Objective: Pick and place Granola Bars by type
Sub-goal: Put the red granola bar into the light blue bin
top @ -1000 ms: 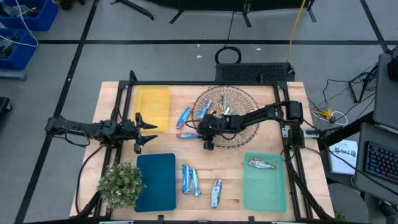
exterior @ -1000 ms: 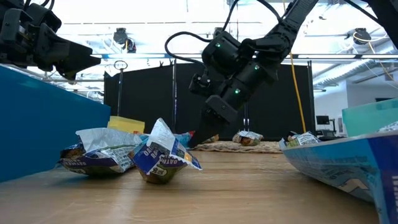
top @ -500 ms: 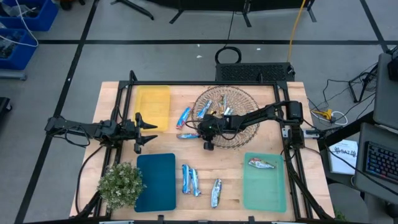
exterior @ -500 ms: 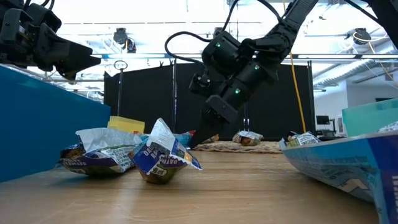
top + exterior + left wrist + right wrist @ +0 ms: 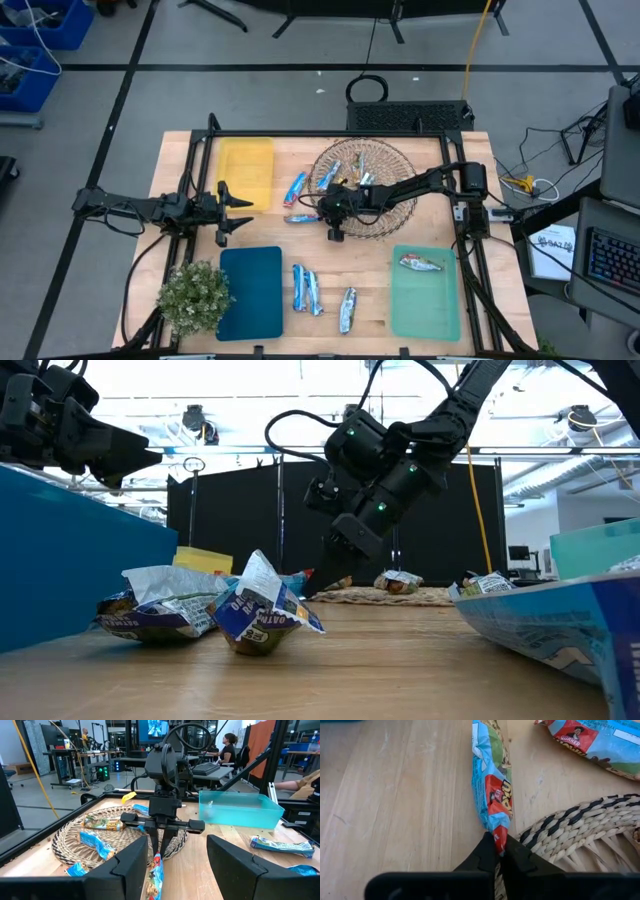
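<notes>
The right arm reaches in from the right side of the table, stretched low across the wicker basket [image 5: 366, 186] with its wrist tipped down, and the right gripper [image 5: 500, 851] sits at the basket's left rim. Its fingers [image 5: 482, 856] are pressed together on the crimped end of a blue granola bar [image 5: 491, 795] that lies flat on the wooden table [image 5: 370, 275] just beside the basket (the bar's body points away from the rim, still resting on the wood). From the left wrist view you can see that same pinch head-on, the bar [image 5: 155, 876] trailing out from the fingertips.

The left arm waits at the left edge of the table, extended level, and the left gripper [image 5: 232, 208] hangs with its fingers spread and nothing between them, near the yellow mat [image 5: 245, 172].

Other bars: a few are in the basket [image 5: 96, 844], another blue one [image 5: 296, 187] lies on the wood between the yellow mat and the basket, 3 more [image 5: 306, 289] lie between the teal mat [image 5: 251, 292] and the green mat [image 5: 425, 291], and 1 [image 5: 420, 263] is on the green mat. A small potted plant [image 5: 191, 297] stands at the table's front left corner.
</notes>
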